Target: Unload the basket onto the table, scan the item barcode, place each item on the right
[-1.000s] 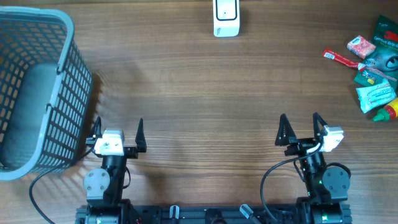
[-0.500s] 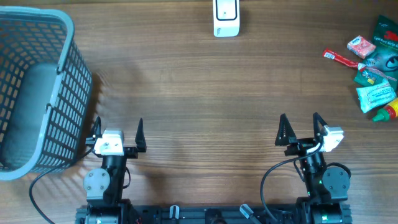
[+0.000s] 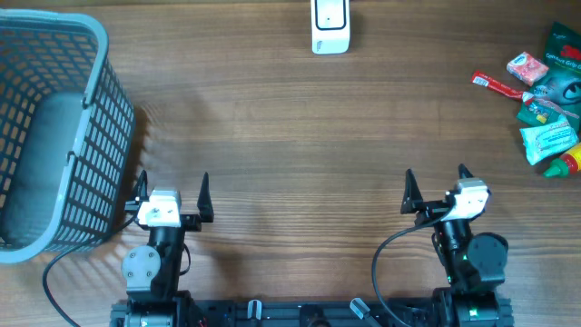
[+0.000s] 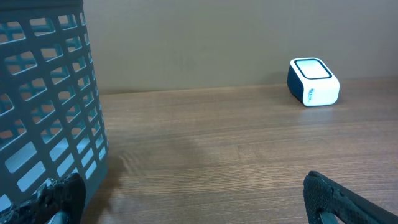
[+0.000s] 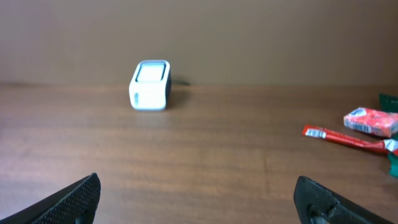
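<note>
The white barcode scanner [image 3: 329, 25] stands at the table's far edge, centre; it also shows in the left wrist view [image 4: 313, 81] and the right wrist view [image 5: 150, 84]. A pile of items [image 3: 547, 95] lies at the far right: a red packet [image 3: 527, 67] [image 5: 372, 121], a thin red tube [image 3: 497, 84] [image 5: 342, 138] and green packs [image 3: 547, 139]. My left gripper [image 3: 173, 182] [image 4: 196, 200] and right gripper [image 3: 436, 174] [image 5: 202, 200] rest near the front edge. Both are open wide, hold nothing and are far from the items.
A grey plastic basket [image 3: 100, 136] fills the left side, close to my left gripper; its wall [image 4: 43, 106] shows in the left wrist view. Bare wooden tabletop [image 3: 300, 136] lies between the grippers, scanner and items.
The right wrist has turned slightly, shifting its camera housing and fingers a little to the left. The left arm and all objects are still.
</note>
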Controlling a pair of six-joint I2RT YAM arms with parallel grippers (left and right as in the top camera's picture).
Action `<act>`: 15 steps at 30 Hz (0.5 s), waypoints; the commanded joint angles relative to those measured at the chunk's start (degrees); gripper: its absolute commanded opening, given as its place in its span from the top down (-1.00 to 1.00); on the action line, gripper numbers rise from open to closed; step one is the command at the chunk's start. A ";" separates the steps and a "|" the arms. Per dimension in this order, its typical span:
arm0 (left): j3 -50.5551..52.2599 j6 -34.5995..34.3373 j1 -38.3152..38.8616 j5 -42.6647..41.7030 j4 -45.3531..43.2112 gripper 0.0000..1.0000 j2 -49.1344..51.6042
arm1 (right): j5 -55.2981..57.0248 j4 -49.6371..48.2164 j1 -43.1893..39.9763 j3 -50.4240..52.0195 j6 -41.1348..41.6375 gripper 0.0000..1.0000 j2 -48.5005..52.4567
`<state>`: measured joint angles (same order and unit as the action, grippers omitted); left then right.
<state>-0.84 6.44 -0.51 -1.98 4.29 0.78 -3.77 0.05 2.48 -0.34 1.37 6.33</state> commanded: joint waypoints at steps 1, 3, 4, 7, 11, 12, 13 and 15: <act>0.48 0.83 -0.50 0.55 0.02 -1.00 -0.46 | 0.83 -0.11 0.24 0.04 -3.32 -1.00 2.86; 0.48 0.83 -0.50 0.55 0.02 -1.00 -0.46 | 0.83 -0.11 0.24 0.04 -3.30 -1.00 4.13; 0.48 0.83 -0.52 0.55 0.02 -1.00 -0.46 | 0.83 -0.11 0.24 0.04 -3.30 -1.00 4.76; 0.48 0.83 -0.50 0.55 0.02 -1.00 -0.46 | 0.83 -0.11 0.24 0.04 -3.30 -1.00 6.38; 0.48 0.83 -0.50 0.55 0.02 -1.00 -0.46 | 0.83 -0.11 0.24 0.04 -3.30 -0.99 8.31; 0.48 0.83 -0.52 0.55 0.02 -1.00 -0.46 | 0.83 -0.11 0.24 0.04 -3.30 -0.99 8.66; 0.48 0.83 -0.50 0.55 0.02 -1.00 -0.46 | 0.83 -0.11 0.24 0.04 -3.30 -0.98 9.18; 0.48 0.85 -0.52 0.55 0.02 -1.00 -0.46 | 0.83 -0.11 0.24 0.04 -3.32 -1.00 9.99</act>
<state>-0.84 6.44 -0.51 -1.98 4.29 0.80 -3.77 0.05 2.48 -0.34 -1.43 14.85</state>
